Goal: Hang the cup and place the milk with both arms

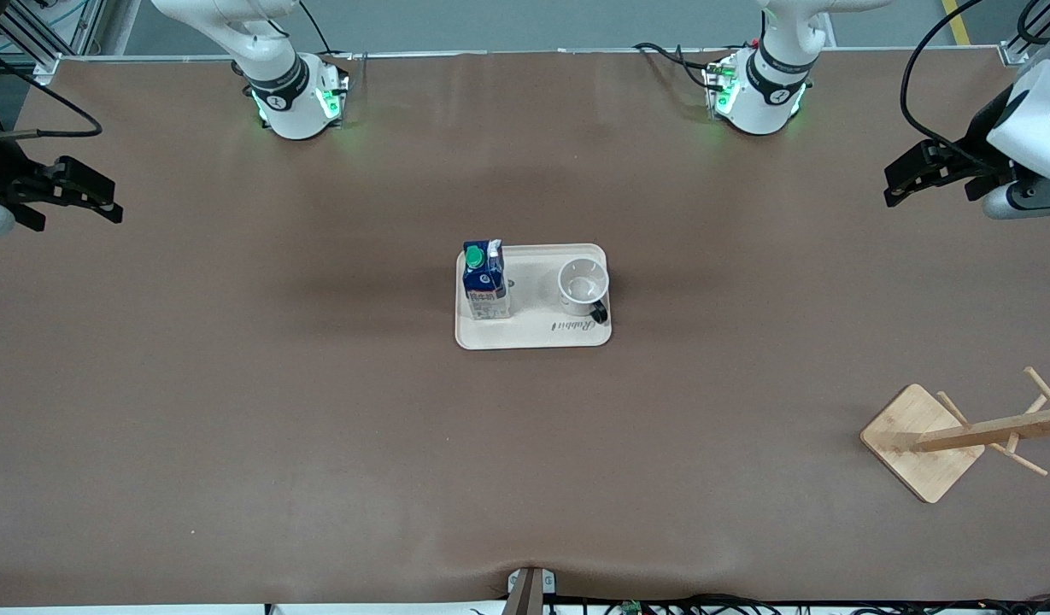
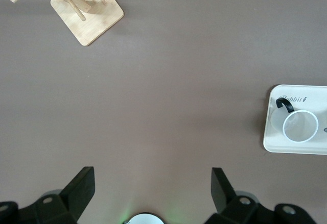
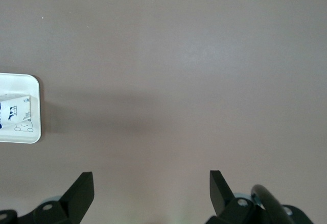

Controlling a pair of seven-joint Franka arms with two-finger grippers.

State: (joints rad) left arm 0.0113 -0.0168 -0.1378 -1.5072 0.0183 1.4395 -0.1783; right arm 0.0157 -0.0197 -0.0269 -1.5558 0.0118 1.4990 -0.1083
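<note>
The milk point(image 1: 485, 280) and cup point(image 1: 583, 285) stand side by side on a tray point(image 1: 533, 335) mid-table, milk toward the right arm's end, cup toward the left arm's. A wooden rack point(image 1: 960, 431) stands nearer the camera at the left arm's end. The left gripper point(image 1: 905, 181) and right gripper point(image 1: 97, 202) hang wide open and empty, each over its own end of the table, well apart from the tray

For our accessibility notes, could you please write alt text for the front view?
A cream tray at the table's centre holds an upright milk carton and a white cup side by side. Both arms wait: the left gripper and right gripper, both open, hang over opposite table ends. A wooden cup rack stands near the left arm's end.
</note>
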